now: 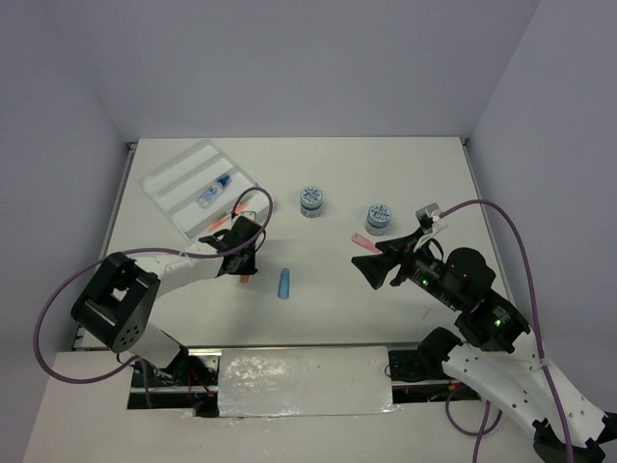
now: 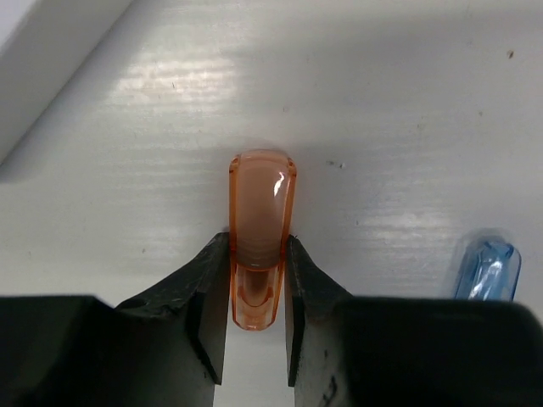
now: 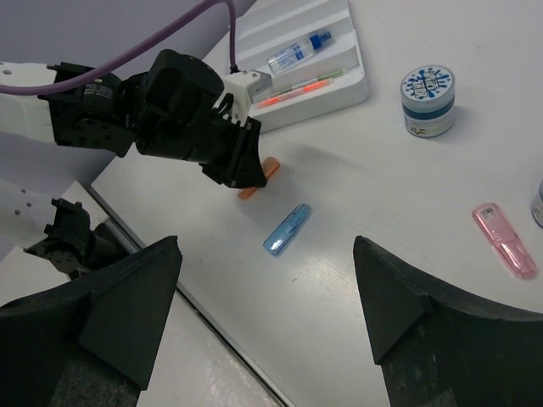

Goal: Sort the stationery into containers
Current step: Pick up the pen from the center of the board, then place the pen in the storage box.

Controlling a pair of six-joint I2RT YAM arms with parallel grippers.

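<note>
On the white surface (image 1: 318, 183), the divided tray (image 1: 183, 174) sits at the far left, within easy reach of the left arm, which I judge is why that arm does the carrying. The left hand (image 2: 257, 254) is just beside the tray's near corner, clamped on the orange cap (image 2: 261, 203). Its fingers press the cap's two long sides near one end, and the other end sticks out in front. Gripping across the narrow width looks like the surest hold on so small and smooth a piece. The right hand (image 1: 365, 272) hangs over the right half of the surface with its fingers wide apart and nothing between them, probably ready for the things on its own side.

Two round pots (image 1: 310, 201) with blue-and-white patterned lids stand upright and well apart from the tray, unsorted. A blue-capped clear bottle (image 1: 213, 191) lies lengthwise in one compartment. A thin orange pen (image 3: 293, 90) lies in the next compartment, the outermost on the side facing the left hand, so like seems to go with like. The blue cap (image 1: 284, 283) lies flat near the orange one. The pink cap (image 3: 505, 240) lies near the right hand.

No writing is legible: the bottle's label is too small to read and the pot lids show only a pattern
</note>
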